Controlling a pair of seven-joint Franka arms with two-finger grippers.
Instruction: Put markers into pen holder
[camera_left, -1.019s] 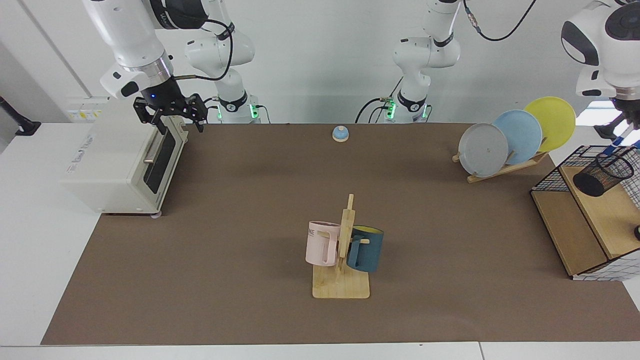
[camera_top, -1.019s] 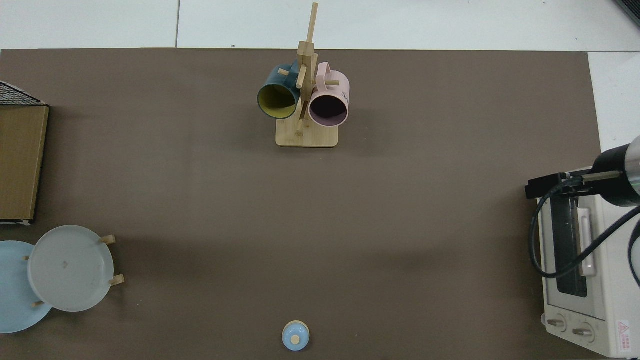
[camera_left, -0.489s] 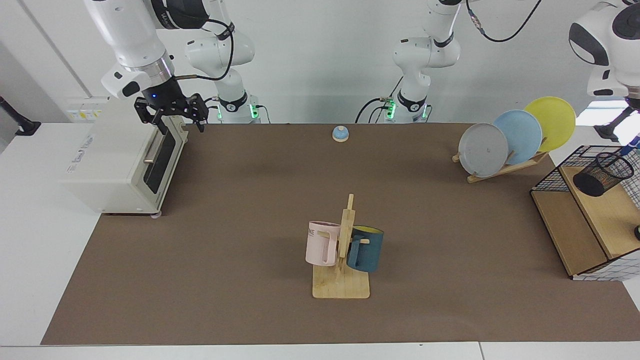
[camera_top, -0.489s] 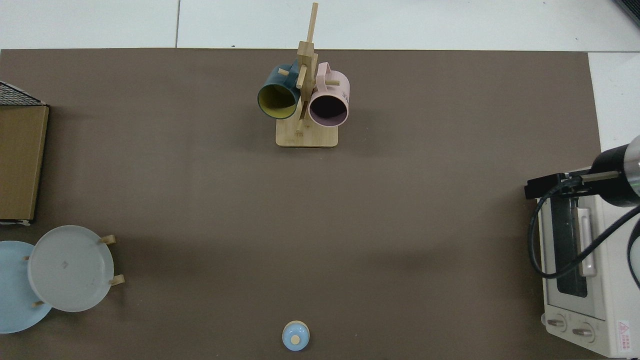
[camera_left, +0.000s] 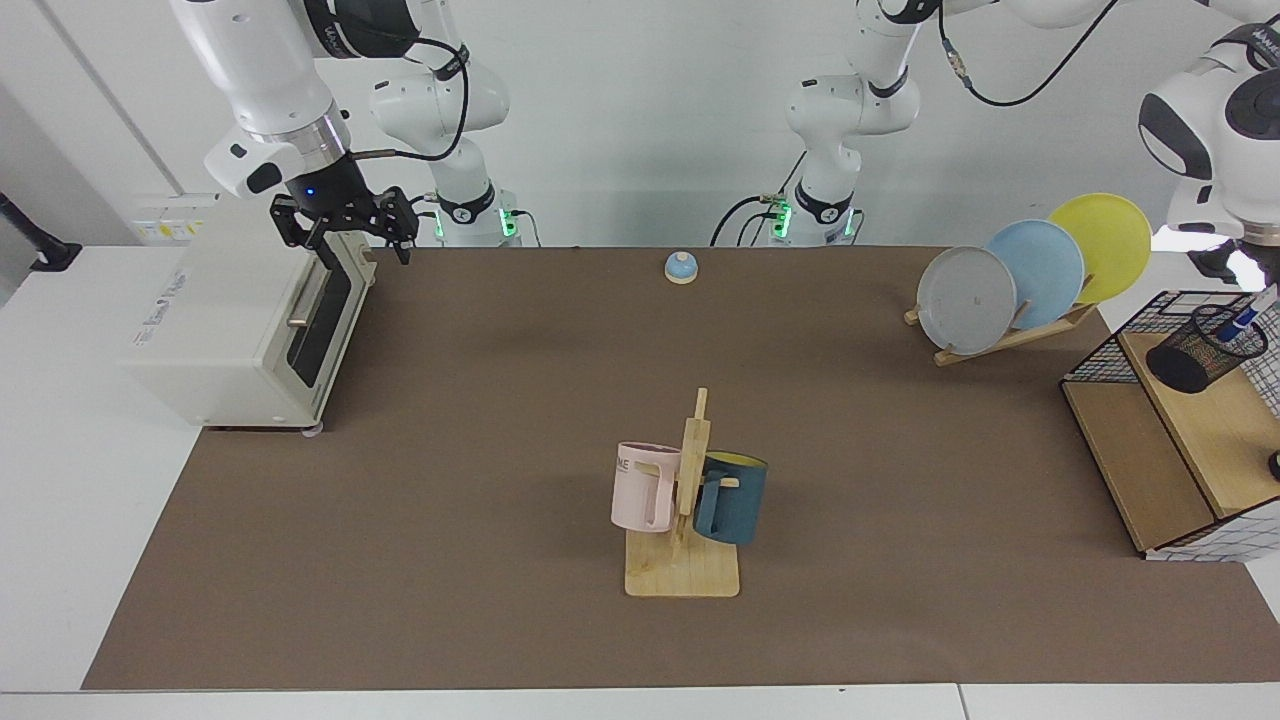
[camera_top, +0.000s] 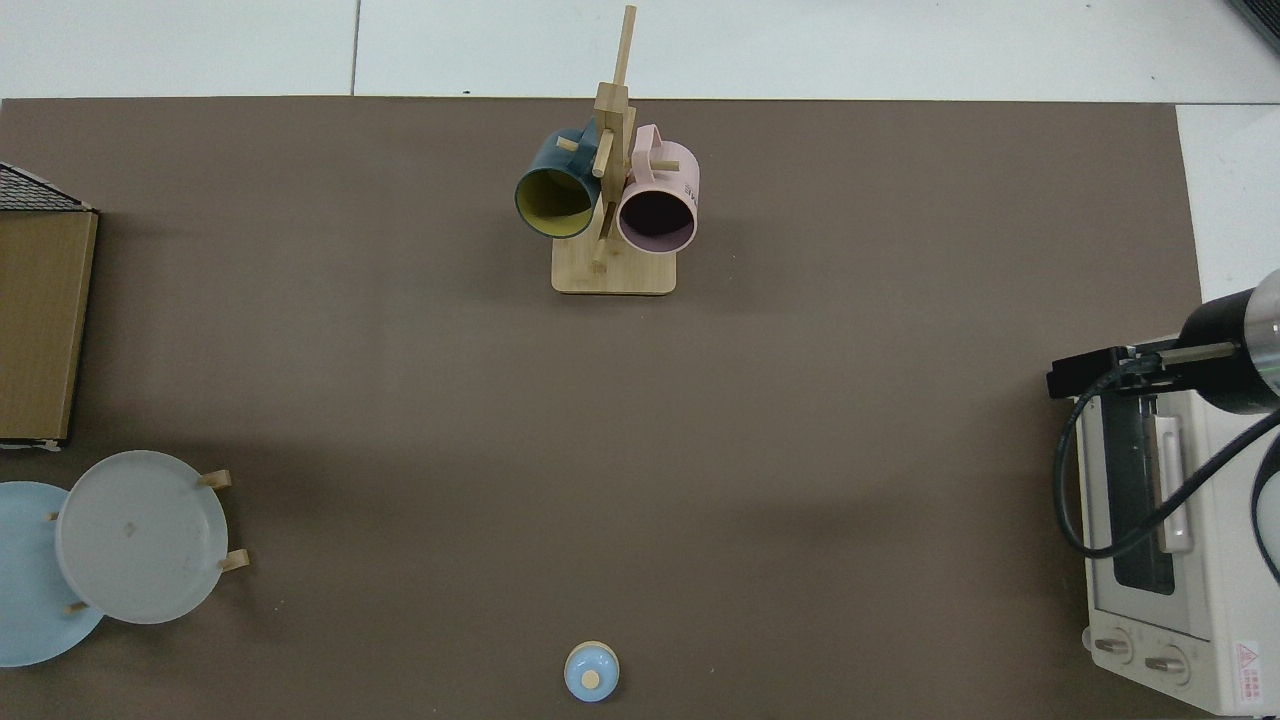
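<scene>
Blue-capped marker (camera_left: 1245, 317) tilted in pen holder (camera_left: 1206, 349), upper end toward left tool, state unclear; right tool (camera_left: 342, 225) apart above toaster oven (camera_left: 235, 320).

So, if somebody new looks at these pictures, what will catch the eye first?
Probably the wooden mug stand near the middle of the brown mat, with a pink mug and a dark blue mug hanging on it. Next, the three plates on a rack at the facing view's right. Beside them the marker leans in the pen holder, while the right gripper waits over the white toaster oven.
</scene>
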